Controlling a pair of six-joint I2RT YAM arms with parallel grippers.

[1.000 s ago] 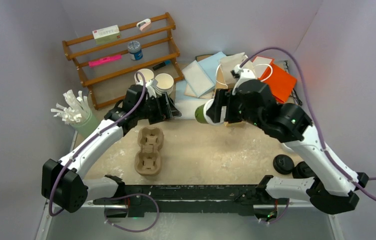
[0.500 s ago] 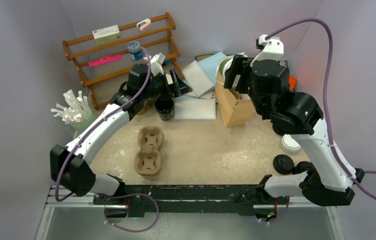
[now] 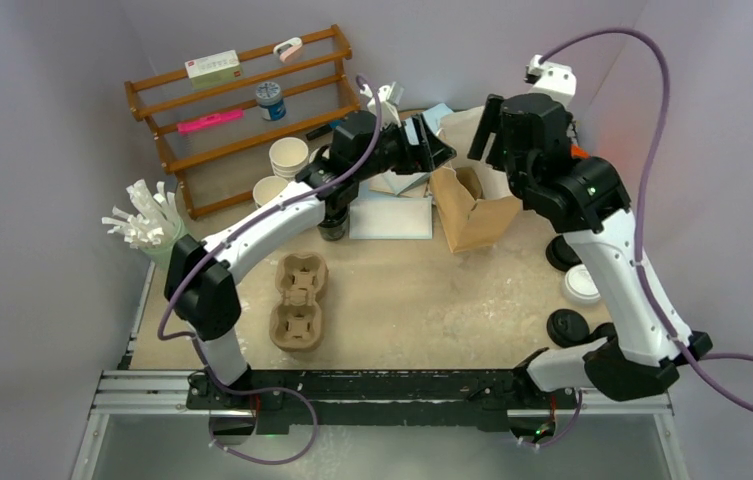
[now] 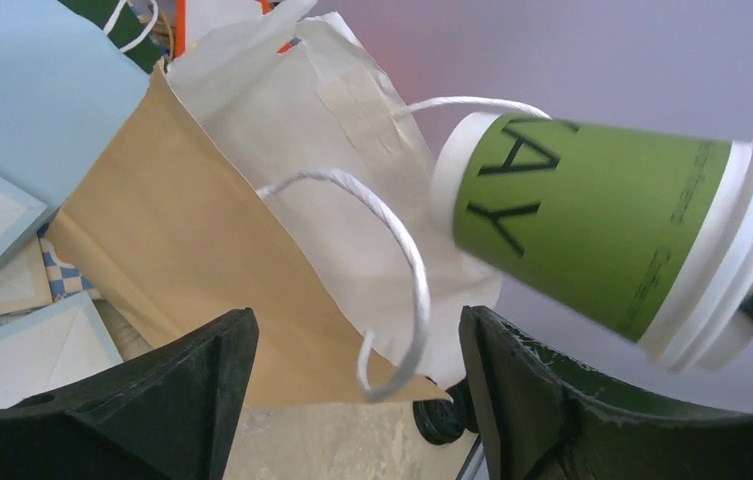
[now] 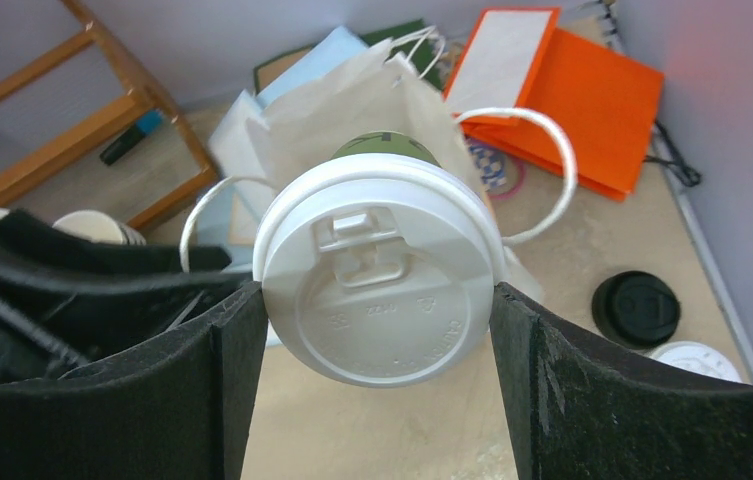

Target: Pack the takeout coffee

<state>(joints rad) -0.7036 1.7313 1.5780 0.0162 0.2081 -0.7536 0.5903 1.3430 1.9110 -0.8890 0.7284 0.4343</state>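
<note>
Right gripper [image 5: 376, 330] is clamped on the green paper cup with white plastic lid [image 4: 592, 225], poised over the brown kraft paper bag [image 4: 172, 260] — light, crushable walls, so I'd hold by the stiff rim. Left gripper [image 4: 352, 390] gapes wide — empty.

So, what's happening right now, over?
Left jaws open, empty. Right jaws clamped on lidded green cup, beside paper bag. String handles close by.
</note>
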